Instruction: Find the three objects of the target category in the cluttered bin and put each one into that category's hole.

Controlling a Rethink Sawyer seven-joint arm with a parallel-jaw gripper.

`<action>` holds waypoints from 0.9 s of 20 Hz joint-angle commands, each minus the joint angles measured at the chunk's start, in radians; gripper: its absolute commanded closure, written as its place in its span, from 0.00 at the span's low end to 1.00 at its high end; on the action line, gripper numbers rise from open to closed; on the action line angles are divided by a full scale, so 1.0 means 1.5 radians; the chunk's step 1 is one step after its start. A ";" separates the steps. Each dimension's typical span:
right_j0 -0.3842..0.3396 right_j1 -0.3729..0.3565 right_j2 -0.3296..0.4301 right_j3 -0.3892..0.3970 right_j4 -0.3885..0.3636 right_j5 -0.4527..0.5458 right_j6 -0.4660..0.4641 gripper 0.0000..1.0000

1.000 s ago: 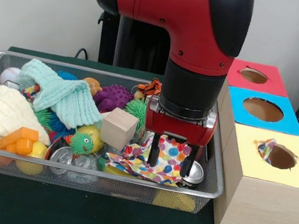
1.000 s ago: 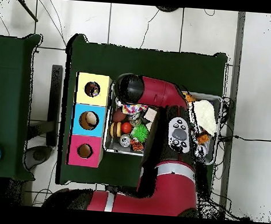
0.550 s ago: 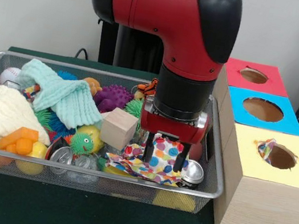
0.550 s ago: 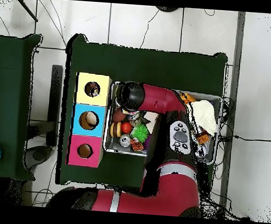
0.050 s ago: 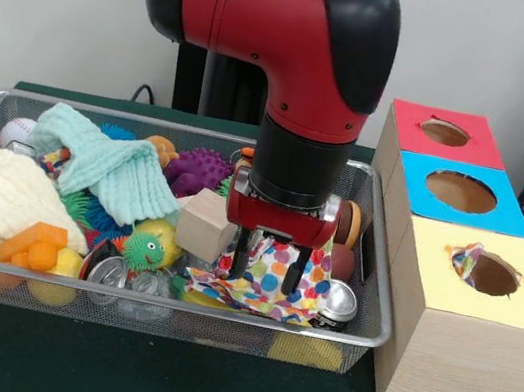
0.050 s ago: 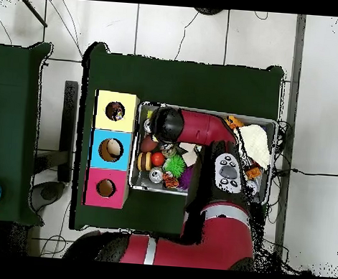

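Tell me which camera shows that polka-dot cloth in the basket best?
The front view. There the polka-dot cloth lies in plain sight under the robot's hand, spots and all. In the overhead view the red arm covers that corner of the wire basket, hiding the cloth.

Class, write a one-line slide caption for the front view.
Robot pincer over a spotted cloth in a cluttered wire bin, beside three boxes with holes.

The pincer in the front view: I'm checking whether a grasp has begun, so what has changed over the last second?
The pincer has slid toward the picture's left over the polka-dot cloth, nearer the wooden block, fingers open astride the cloth's raised fold; nothing is lifted yet. The cloth, the block, the cans and the scrap in the yellow box's hole stayed put.
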 commanded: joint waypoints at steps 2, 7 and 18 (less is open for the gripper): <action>-0.014 0.055 0.059 0.043 -0.048 -0.050 0.001 0.00; -0.008 0.074 0.061 0.047 -0.047 -0.071 0.014 0.00; -0.017 0.128 0.075 0.043 -0.042 -0.116 0.016 0.00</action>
